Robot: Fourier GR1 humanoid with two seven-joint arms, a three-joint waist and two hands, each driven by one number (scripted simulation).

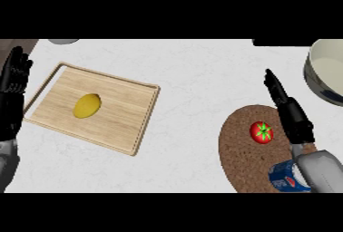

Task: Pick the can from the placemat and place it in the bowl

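The right hand (289, 111), fingers straight, hovers over a round brown cork placemat (238, 154) holding a blue can (285, 177) beside a red tomato (261, 132), near a grey bowl (320, 77).

Kitchen: white counter (194, 63) w/ wood board (120, 113), bowl (325, 68) (tomato (261, 132) too).

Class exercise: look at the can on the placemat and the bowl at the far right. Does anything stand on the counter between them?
Nothing visible on the counter. The can lies on the placemat, partly under the right forearm; the tomato sits left of the line to the bowl. The right hand hangs over that line.
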